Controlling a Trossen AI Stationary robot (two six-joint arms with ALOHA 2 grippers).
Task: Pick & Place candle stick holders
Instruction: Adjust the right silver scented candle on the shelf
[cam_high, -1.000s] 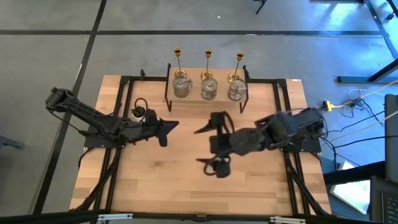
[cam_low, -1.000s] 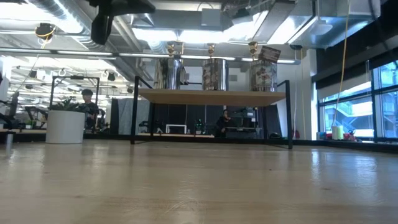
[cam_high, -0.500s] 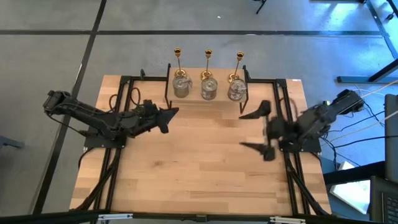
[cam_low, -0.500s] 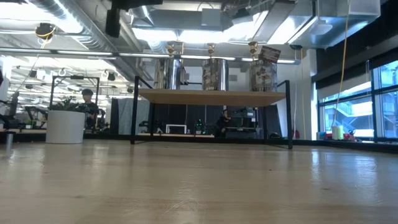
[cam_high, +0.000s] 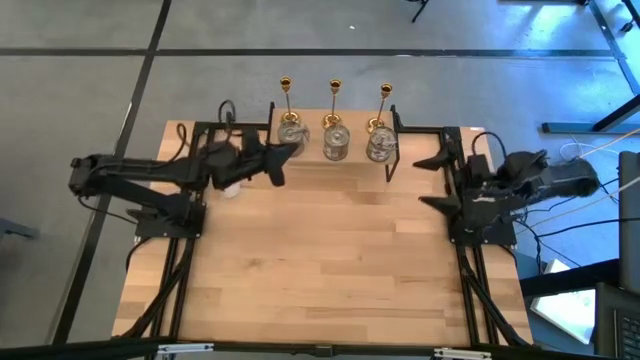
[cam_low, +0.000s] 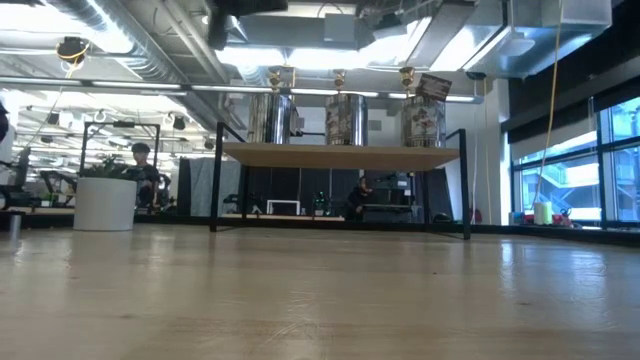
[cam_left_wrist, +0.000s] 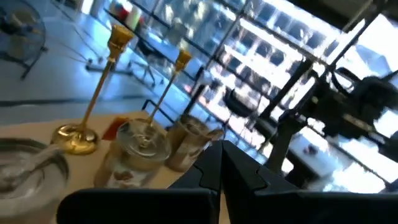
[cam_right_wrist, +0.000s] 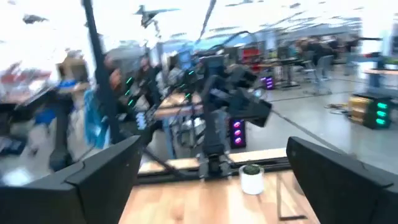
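Three gold candle stick holders (cam_high: 335, 100) with slim stems stand in a row on a raised wooden shelf (cam_low: 340, 153) at the table's far edge. Three squat metal cans stand just in front of them. My left gripper (cam_high: 290, 152) is shut and hovers level over the shelf's left end, by the left metal can (cam_high: 291, 137). In the left wrist view its tip (cam_left_wrist: 221, 155) points past the metal cans (cam_left_wrist: 140, 149). My right gripper (cam_high: 420, 182) stands open near the table's right edge, with nothing between its fingers.
A small white pot with a green plant (cam_high: 232, 187) sits on the table under my left arm, also seen in the low view (cam_low: 105, 200). The shelf's black frame legs (cam_high: 270, 150) stand at both of its ends. Bare wooden tabletop (cam_high: 330, 260) stretches between the arms.
My left gripper, still shut, has swung up and toward the far edge, from beside the plant pot to the shelf's left end. My right gripper, still open, has drawn back from the table's middle toward the right edge and turned level.
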